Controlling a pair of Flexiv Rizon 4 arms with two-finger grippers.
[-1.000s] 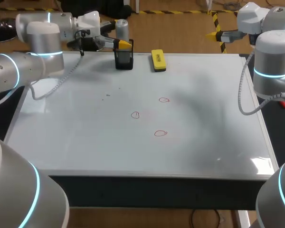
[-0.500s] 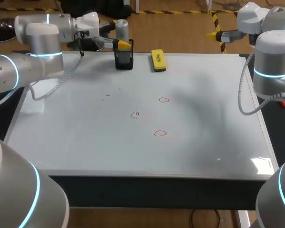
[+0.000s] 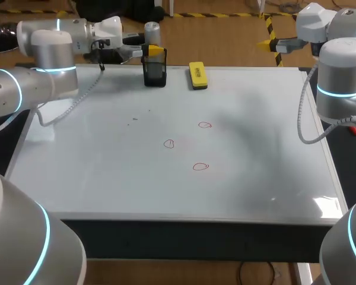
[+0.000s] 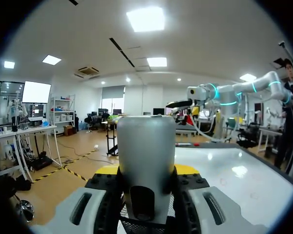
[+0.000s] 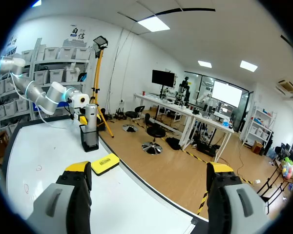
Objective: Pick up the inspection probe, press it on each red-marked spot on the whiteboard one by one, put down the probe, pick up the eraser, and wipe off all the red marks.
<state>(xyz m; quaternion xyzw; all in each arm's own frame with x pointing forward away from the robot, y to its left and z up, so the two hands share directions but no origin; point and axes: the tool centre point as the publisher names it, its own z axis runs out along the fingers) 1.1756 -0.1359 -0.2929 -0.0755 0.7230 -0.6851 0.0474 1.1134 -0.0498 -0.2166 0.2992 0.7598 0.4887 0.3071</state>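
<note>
The grey cylindrical inspection probe (image 3: pixel 152 31) stands upright in a black mesh holder (image 3: pixel 155 74) at the whiteboard's far edge. My left gripper (image 3: pixel 152 51) reaches it from the left, level with the holder's top. In the left wrist view the probe (image 4: pixel 146 156) fills the gap and both yellow tips are at its sides, but the left gripper (image 4: pixel 146 169) is still closing on it. The yellow eraser (image 3: pixel 197 75) lies just right of the holder. Three red circles (image 3: pixel 204 125) (image 3: pixel 169 143) (image 3: pixel 200 167) mark the board's middle. My right gripper (image 3: pixel 267 43) hangs open beyond the far right corner, its fingers (image 5: pixel 78 178) wide apart and empty.
The whiteboard (image 3: pixel 107 154) covers the tabletop, with a few faint specks at its left middle. From the right wrist, the holder (image 5: pixel 89 141) with the probe and the eraser (image 5: pixel 105 164) lie along the board's edge, with my left arm (image 5: pixel 49 97) behind them.
My left gripper's fingers have drawn in from wide open towards the probe. The arm itself has barely shifted. The right arm has stayed still.
</note>
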